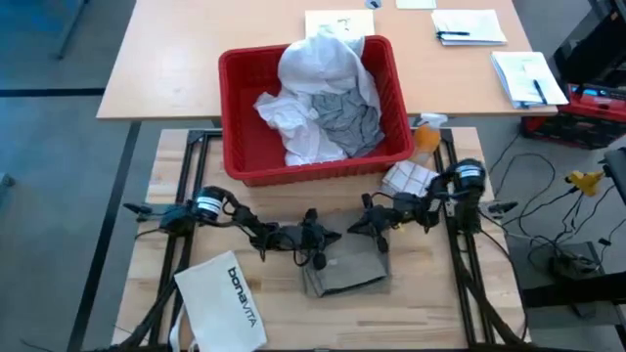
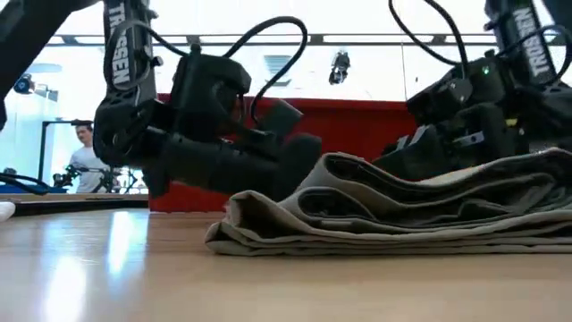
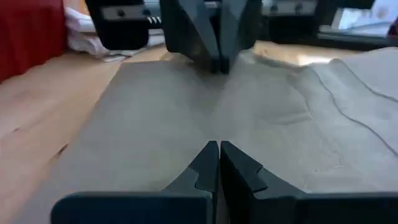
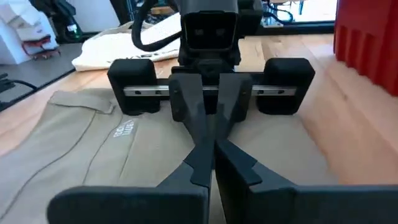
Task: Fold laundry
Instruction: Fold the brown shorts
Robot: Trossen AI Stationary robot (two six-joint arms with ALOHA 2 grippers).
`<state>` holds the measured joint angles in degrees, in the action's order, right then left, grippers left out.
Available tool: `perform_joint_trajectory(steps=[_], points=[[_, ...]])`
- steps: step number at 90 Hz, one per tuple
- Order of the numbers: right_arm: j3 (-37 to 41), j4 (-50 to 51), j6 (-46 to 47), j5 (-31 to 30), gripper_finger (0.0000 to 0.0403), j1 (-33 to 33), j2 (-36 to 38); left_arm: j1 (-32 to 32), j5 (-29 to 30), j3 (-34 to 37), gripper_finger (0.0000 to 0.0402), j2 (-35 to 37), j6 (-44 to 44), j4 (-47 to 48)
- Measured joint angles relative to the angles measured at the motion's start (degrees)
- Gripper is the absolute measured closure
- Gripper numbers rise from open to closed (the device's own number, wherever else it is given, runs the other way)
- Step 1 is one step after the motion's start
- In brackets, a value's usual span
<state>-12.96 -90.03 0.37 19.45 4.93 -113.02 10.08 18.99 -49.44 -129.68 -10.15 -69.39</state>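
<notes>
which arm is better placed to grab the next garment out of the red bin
Probably the right. Its gripper, shut, sits at the folded khaki piece's far edge, nearer the red bin holding the white shirt. The left gripper, also shut, is slightly farther.

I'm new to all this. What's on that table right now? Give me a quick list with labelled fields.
Being folded: khaki-tan garment, folded flat on the wooden table
Left gripper: shut, at the garment's left edge
Right gripper: shut, at the garment's top right edge, facing the left one
Waiting laundry: white shirt and grey T-shirt, in the red basket
Also there: white "bonavita" bag, near the left front corner
</notes>
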Motion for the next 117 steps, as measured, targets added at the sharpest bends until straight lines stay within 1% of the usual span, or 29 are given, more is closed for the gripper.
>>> perform_joint_trajectory(steps=[19,31,38,45,53,61,70,81,88,96,108,117], points=[[-2.5,-0.2,-1.3,-1.7,0.0403,0.0,-6.6,0.2,0.0,0.0,0.0402,1.6,0.5,1.4],[-3.7,-0.3,-2.1,-1.8,0.0403,0.0,-10.6,0.8,-0.2,0.2,0.0401,5.7,2.9,2.7],[-4.0,-0.3,-2.1,-1.8,0.0403,0.0,-11.9,0.9,0.2,0.1,0.0402,8.2,3.8,5.8],[-4.0,-0.3,-2.0,-1.6,0.0403,-0.3,-11.4,0.9,3.3,0.3,0.0402,9.4,4.1,9.4],[-3.7,-0.1,-1.4,-1.7,0.0403,-0.4,-8.7,0.6,6.1,0.9,0.0401,9.0,4.1,13.7],[-3.5,0.7,-0.6,-1.7,0.0403,-0.4,-4.7,0.2,6.2,1.5,0.0401,7.3,2.5,16.9],[-3.4,0.2,1.3,-1.7,0.0403,-0.4,0.0,0.1,6.4,2.4,0.0401,6.4,-0.2,16.4],[-2.3,1.8,1.8,-2.6,0.0403,-0.5,3.0,0.1,6.5,3.6,0.0401,6.9,-0.7,16.2],[-1.0,4.4,1.1,-4.6,0.0403,-1.0,2.8,0.2,6.5,4.9,0.0401,8.1,-0.8,15.6],[0.3,5.6,0.2,-6.0,0.0403,-1.6,0.8,0.2,6.5,6.3,0.0401,10.1,-0.8,16.2],[0.9,4.5,-0.1,-6.0,0.0403,-1.5,-3.4,0.2,6.5,7.9,0.0401,13.5,0.6,16.7],[1.2,1.6,1.8,-6.1,0.0403,-1.6,-4.5,0.2,6.5,9.0,0.0402,15.5,0.7,17.5]])
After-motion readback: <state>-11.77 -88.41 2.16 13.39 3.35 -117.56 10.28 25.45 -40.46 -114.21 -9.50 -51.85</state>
